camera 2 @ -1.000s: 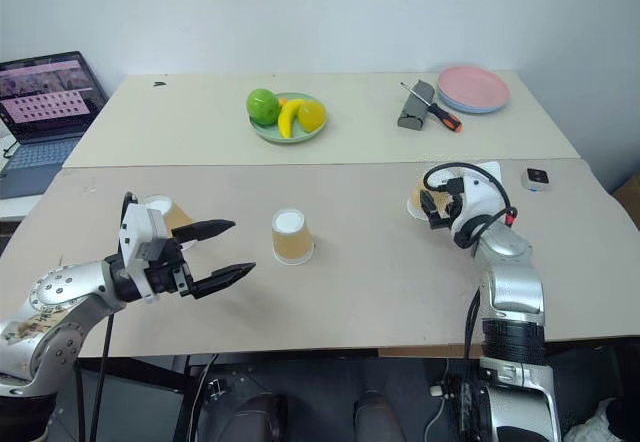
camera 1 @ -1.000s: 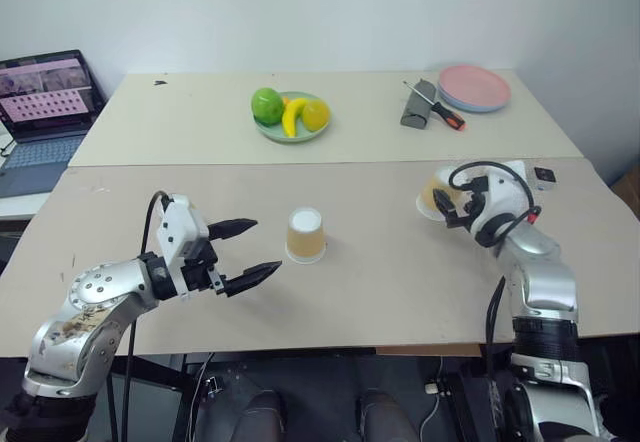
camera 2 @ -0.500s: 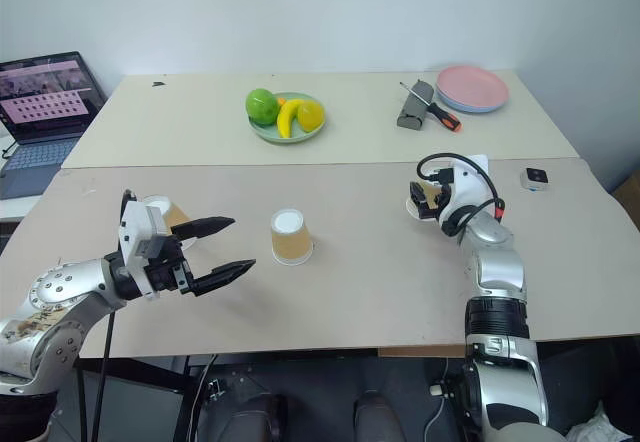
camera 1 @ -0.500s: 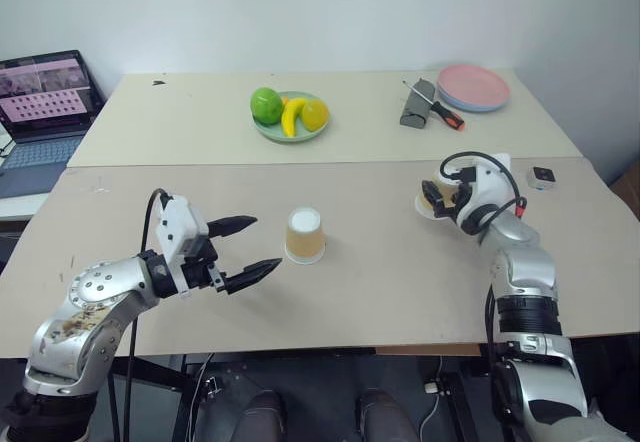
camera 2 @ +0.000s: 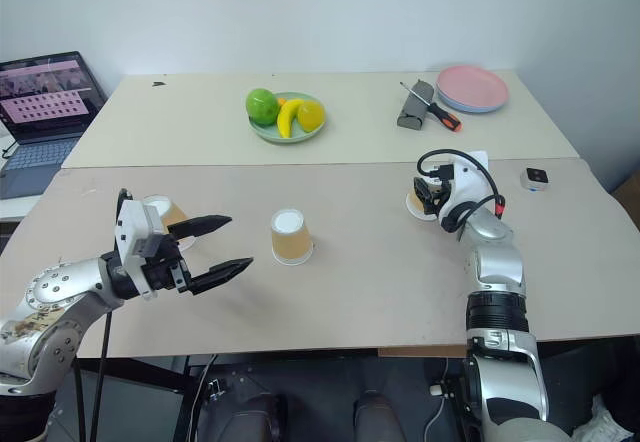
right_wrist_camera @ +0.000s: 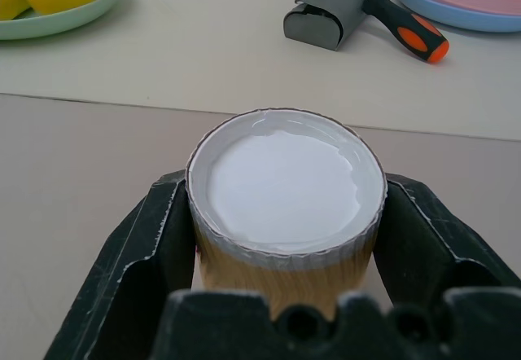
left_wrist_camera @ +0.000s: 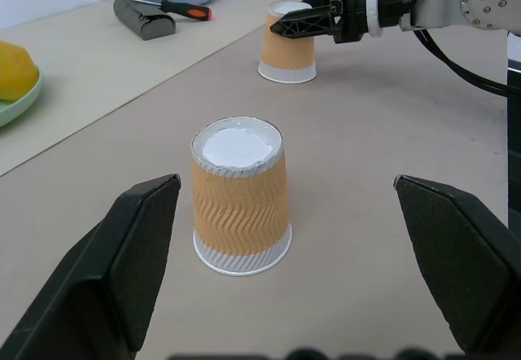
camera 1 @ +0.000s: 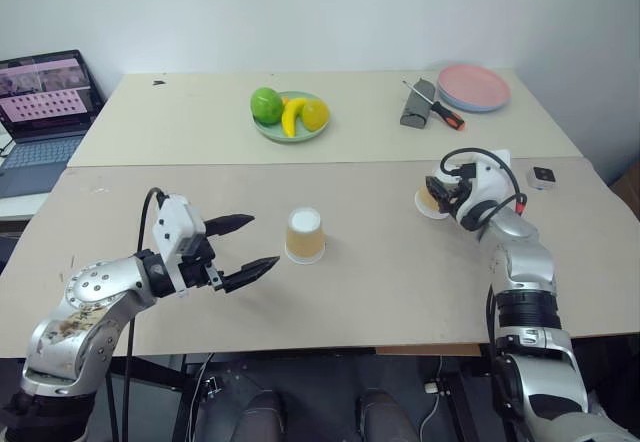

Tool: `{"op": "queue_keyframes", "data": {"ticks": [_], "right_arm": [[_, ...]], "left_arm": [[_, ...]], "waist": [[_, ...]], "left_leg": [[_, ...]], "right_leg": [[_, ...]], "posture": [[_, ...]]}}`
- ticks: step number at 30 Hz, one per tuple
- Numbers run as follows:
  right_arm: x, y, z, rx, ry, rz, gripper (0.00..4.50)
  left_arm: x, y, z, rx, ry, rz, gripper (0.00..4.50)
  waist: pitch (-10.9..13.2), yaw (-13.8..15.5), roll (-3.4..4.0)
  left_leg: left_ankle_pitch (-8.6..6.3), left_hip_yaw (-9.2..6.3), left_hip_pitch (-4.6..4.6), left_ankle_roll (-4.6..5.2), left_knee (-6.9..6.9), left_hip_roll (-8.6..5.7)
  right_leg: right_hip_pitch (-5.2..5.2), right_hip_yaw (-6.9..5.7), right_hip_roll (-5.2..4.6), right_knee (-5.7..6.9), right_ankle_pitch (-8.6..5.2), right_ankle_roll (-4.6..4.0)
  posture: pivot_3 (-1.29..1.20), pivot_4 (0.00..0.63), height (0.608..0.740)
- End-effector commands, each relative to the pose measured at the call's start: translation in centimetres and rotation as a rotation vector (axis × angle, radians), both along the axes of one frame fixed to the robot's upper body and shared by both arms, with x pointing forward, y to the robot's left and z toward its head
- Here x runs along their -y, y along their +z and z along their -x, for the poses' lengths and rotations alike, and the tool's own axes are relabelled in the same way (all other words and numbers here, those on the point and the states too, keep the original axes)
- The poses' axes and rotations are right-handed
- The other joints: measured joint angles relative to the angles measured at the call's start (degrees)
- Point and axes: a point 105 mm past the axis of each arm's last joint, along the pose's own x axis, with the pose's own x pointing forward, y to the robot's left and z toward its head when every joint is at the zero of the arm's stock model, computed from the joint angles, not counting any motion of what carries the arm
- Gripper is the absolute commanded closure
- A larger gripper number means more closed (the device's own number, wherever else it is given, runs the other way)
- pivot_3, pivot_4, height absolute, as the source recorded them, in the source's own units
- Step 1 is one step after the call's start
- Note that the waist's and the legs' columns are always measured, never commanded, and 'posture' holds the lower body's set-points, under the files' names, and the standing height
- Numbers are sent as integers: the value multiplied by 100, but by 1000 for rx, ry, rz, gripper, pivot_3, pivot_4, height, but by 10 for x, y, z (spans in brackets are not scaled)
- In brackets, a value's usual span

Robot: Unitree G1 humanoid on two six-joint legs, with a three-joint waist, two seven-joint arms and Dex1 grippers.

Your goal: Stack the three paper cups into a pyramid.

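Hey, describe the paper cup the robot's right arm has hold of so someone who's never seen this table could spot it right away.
Start at the pink plate in the far right corner, then come toward the robot onto the nearer table. The paper cup stands there upside down, white base up. Unlike the middle cup and the left cup, it sits clamped between the right gripper's black jaws.

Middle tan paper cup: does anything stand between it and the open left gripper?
Nothing visible does. The tan paper cup with the white base up stands upside down on bare table ahead of the left gripper, whose black fingers are spread wide to either side of it, not touching.
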Motion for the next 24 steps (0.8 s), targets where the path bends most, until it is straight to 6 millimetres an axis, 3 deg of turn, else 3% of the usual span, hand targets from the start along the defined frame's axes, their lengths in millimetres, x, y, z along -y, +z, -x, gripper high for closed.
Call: {"op": "queue_keyframes", "data": {"ticks": [1, 6, 9, 16, 19, 24], "right_arm": [[1, 22, 1, 75, 7, 30, 1714], [-9, 26, 5, 80, 82, 51, 1714], [-38, 46, 31, 114, 357, 83, 1714], [-49, 65, 83, 16, 802, 110, 1714], [-56, 56, 97, -49, 968, 121, 1714], [-60, 23, 88, -147, 1051, 142, 1714]], "left_arm": [[1, 10, 3, 48, -9, -11, 0], [2, 10, 2, 49, -12, -13, 0], [3, 10, 2, 50, -11, -12, 0], [7, 9, 3, 42, -20, 6, 0], [8, 11, 2, 47, -20, 12, 0], [9, 11, 1, 51, -19, 9, 0]], "waist": [[0, 0, 0], [0, 1, 0], [4, 6, 5], [6, 32, 3], [5, 9, 2], [6, 1, 1]], "left_leg": [[0, 0, 0, 0, 0, 0], [0, 0, 0, 0, 0, 0], [0, -2, -5, 0, 0, 0], [0, -5, -2, 0, 1, 0], [0, -4, -1, 1, 1, 1], [0, -2, 8, 1, 1, 3]], "right_leg": [[0, 0, 0, 0, 0, 0], [0, 0, 0, 0, 0, 0], [-2, -1, 0, -2, 0, 0], [7, -7, -1, -7, 0, 0], [8, -8, -1, -11, 0, 1], [12, -6, 2, -9, 0, 1]], "posture": [[0, 150, 740], [0, 150, 740], [0, 150, 740], [0, 150, 740], [0, 150, 740], [0, 150, 740]]}}
